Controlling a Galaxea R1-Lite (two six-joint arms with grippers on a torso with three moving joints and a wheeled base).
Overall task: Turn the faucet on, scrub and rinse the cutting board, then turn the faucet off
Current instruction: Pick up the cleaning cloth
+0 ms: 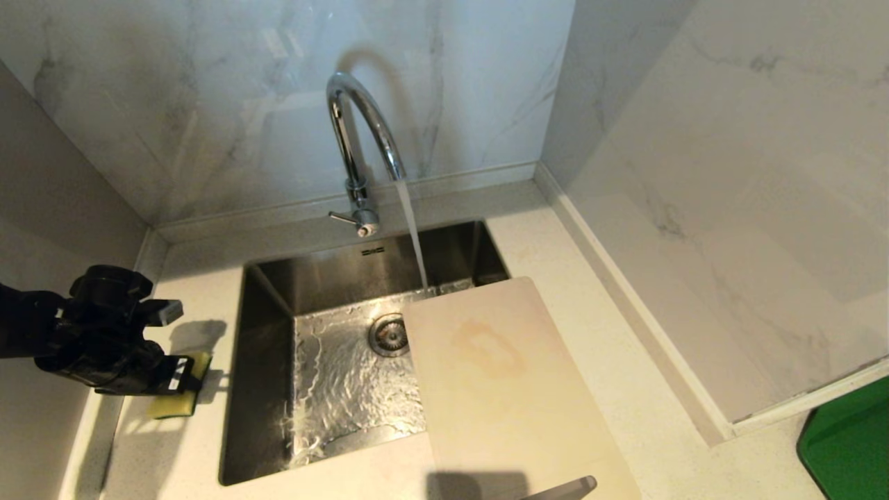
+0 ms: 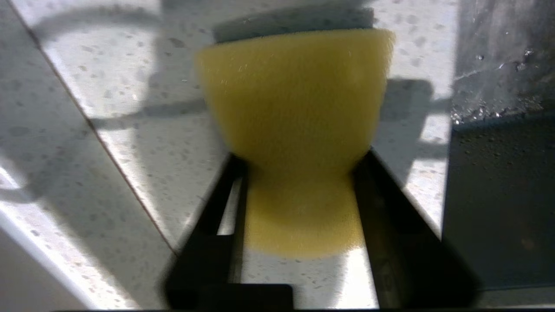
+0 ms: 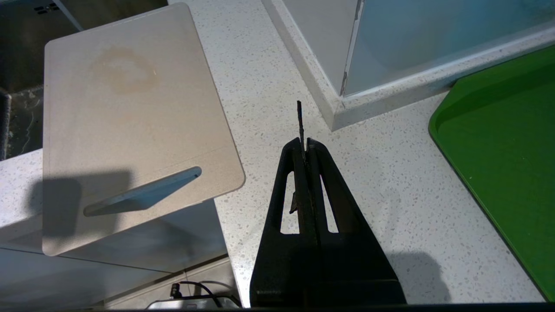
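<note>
Faucet (image 1: 361, 139) running; stream lands in the sink (image 1: 333, 375) at the far edge of the cutting board (image 1: 507, 389). Board lies half on the desk (image 1: 597, 292), half over the basin's right side, ring stain unscrubbed.

Left gripper (image 2: 299, 190) at the sponge (image 2: 295, 125) on the desk left of the sink, fingers (image 2: 368, 203) pinching its near end so it bulges beyond. Grip looks made, though the blurred wrist view leaves firmness uncertain.

Right gripper (image 3: 303, 143) fully closed, empty, above the desk beside the board.

Risks: end-only pinch lets the sponge fold or slip out on lifting; scrubbing pressure on the overhanging half could tip the unsecured board into the basin.
</note>
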